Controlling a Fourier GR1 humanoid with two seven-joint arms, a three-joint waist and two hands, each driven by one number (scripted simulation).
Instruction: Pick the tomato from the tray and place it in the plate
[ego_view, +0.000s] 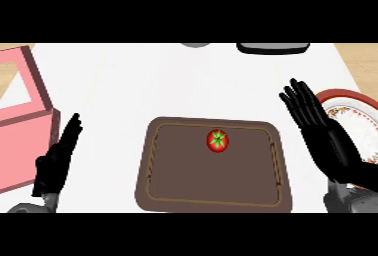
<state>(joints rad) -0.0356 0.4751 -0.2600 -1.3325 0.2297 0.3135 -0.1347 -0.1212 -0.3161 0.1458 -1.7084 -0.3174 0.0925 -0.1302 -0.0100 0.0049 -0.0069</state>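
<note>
1. Desk: white top, carrying all items.
2. Tray: dark brown, rectangular, centre of desk; holds one tomato in its upper middle.
3. Pink box: at left edge.
4. Right hand: black, fingers straight and apart, raised between tray and plate, holding nothing.
5. Plate: red-rimmed, patterned, far right, partly behind right hand.
6. Left hand: black, fingers straight together, edge-on, left of tray.
7. Tomato: red, green stem up, untouched.
</note>
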